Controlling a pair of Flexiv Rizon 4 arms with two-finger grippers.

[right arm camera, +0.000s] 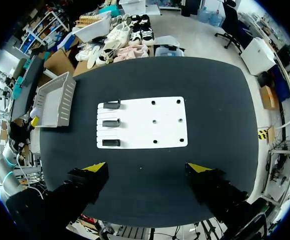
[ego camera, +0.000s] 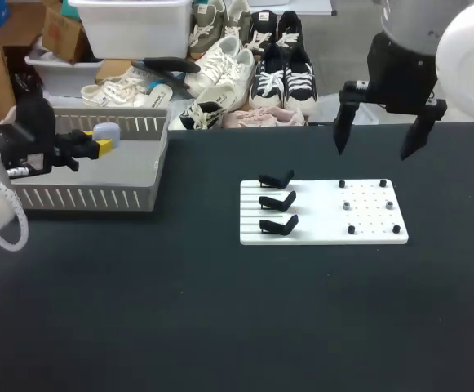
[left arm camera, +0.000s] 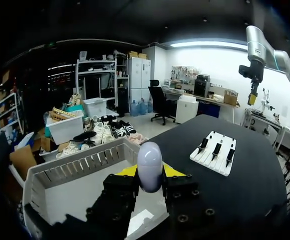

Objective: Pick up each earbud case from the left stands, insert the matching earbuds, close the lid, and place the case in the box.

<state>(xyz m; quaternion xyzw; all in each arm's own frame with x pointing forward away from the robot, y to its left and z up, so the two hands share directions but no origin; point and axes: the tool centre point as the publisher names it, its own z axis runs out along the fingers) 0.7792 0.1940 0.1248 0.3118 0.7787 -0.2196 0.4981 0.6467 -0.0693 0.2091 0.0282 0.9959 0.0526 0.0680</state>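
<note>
My left gripper [ego camera: 104,144] is shut on a closed, pale lavender earbud case [ego camera: 108,133] and holds it just above the grey slatted box [ego camera: 130,175] at the table's left. In the left wrist view the case [left arm camera: 149,162] stands upright between the yellow fingertips [left arm camera: 128,171], over the box floor [left arm camera: 80,192]. The three black stands [ego camera: 278,201] on the left of the white board [ego camera: 367,233] hold nothing. My right gripper [ego camera: 379,131] hangs open, high above the table behind the board. From the right wrist view its gripper [right arm camera: 148,171] looks straight down on the board [right arm camera: 149,125].
Small black pegs [ego camera: 382,183] and two metal studs dot the right half of the board. The box [right arm camera: 55,100] lies at the table's left edge. Dark tabletop [ego camera: 220,310] stretches in front of the board and the box.
</note>
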